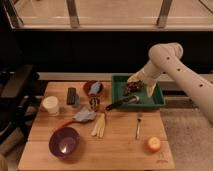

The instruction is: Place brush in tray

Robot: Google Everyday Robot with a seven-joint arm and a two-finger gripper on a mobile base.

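Observation:
The dark-green tray (156, 98) sits at the table's back right. The brush (121, 103) lies slanted across the tray's front-left rim. Its pale silvery head is inside the tray and its black handle sticks out over the table to the left. My gripper (133, 89) hangs over the tray's middle, well above and behind the brush's head. It does not touch the brush. The white arm reaches in from the right.
On the wooden table are a purple bowl (64, 142), a red-handled utensil with a grey-blue head (80, 117), a black block (71, 95), a white cup (50, 105), a red bowl (93, 88), pale sticks (99, 125), a fork (138, 125) and an orange (153, 144).

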